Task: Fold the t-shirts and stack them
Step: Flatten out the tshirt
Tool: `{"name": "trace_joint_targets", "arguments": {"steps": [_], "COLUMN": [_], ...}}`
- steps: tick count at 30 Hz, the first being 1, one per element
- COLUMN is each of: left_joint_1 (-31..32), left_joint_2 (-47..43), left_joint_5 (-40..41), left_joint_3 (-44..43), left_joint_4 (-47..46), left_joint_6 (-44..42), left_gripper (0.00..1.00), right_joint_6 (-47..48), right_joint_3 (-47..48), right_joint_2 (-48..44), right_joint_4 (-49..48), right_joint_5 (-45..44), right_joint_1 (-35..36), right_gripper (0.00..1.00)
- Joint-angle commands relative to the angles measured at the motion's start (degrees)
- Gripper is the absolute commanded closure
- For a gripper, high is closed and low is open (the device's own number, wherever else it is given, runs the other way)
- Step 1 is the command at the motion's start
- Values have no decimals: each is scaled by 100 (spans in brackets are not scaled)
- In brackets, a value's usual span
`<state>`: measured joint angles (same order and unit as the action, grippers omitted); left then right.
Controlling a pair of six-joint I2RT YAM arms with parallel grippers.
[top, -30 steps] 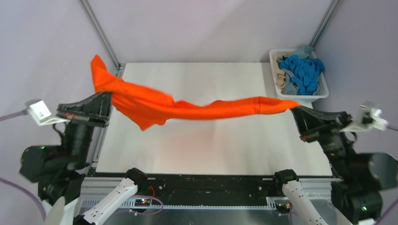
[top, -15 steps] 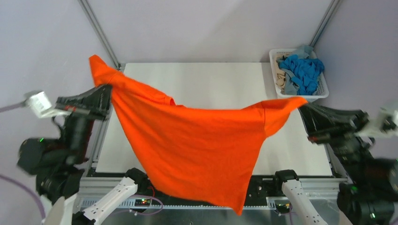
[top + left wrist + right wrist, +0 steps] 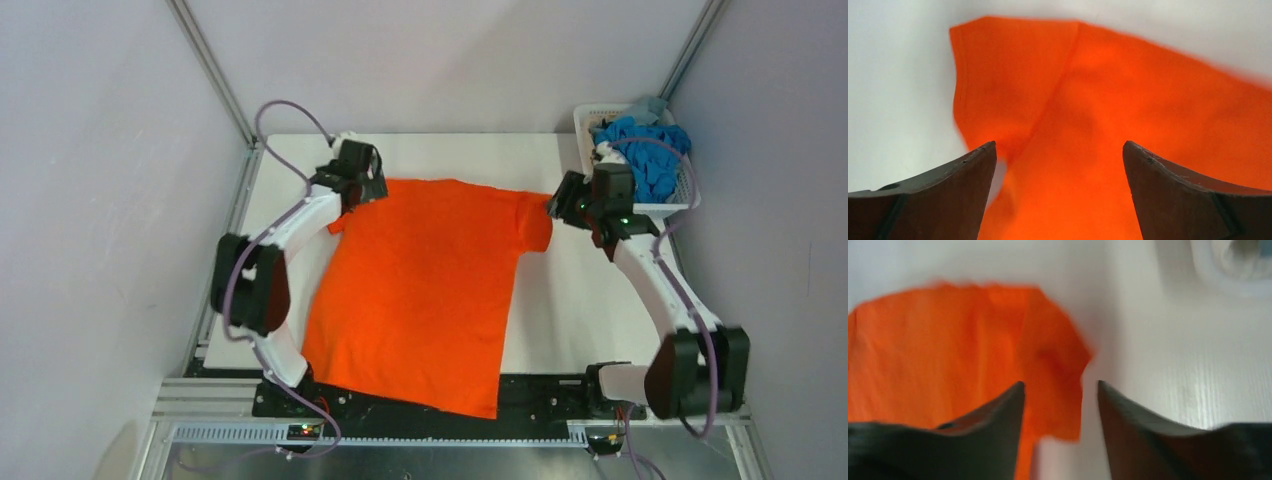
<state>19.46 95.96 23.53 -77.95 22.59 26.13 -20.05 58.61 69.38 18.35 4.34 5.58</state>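
Lying spread flat on white table (image 3: 590,310): bright orange cloth t-shirt (image 3: 420,290), judged ready for folding. Left gripper (image 3: 1059,147), right gripper (image 3: 1060,385) above 2 sleeves (image 3: 535,225), jaws apart, holding nothing.

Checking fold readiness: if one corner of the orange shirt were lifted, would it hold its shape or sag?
Probably sag: the orange shirt lies limp and flat on the table, its hem draped past the near edge. It looks thin, so likely light. Pushed, it would probably wrinkle rather than slide whole.
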Motion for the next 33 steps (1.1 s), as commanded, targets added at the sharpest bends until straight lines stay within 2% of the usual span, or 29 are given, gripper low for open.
{"name": "trace_joint_targets", "arguments": {"steps": [1, 3, 5, 10, 13, 15, 20, 24, 28, 33], "left_joint_1": [-32, -36, -38, -30, 2, 115, 907, 1027, 799, 312], "left_joint_2": [346, 451, 468, 143, -150, -476, -1339, -1647, -1621, -1017], "left_joint_5": [-247, -299, -349, -682, -1004, -1223, -1113, -1116, -1163, -1350], "left_joint_3": [-259, -194, -108, 259, 674, 1135, 2626, 3581, 3895, 3524], "left_joint_4": [147, 149, 148, 147, 143, 127, 36, -251, -406, -478], "left_joint_6": [271, 302, 320, 475, 754, 932, 1428, 1930, 2107, 2052], "left_gripper": [0, 0, 0, 0, 0, 0, 0, 0, 0, 0], "right_joint_6": [-173, -218, -237, -156, 31, 83, -61, -178, -358, -481], "right_joint_3": [-109, -116, -118, -136, -146, -141, 28, 519, 891, 864], "right_joint_2": [541, 740, 766, 571, 693, 1023, 1860, 2780, 3531, 3932], "right_joint_4": [-659, -715, -704, -623, -806, -1072, -1736, -1713, -1769, -1497], "right_joint_5": [-598, -640, -665, -519, -152, 105, 365, 437, 571, 547], "right_joint_1": [2, 27, 100, 481, 943, 1188, 1624, 1900, 2057, 2138], "right_gripper": [20, 3, 1, 0, 1, 1, 0, 1, 1, 1]}}
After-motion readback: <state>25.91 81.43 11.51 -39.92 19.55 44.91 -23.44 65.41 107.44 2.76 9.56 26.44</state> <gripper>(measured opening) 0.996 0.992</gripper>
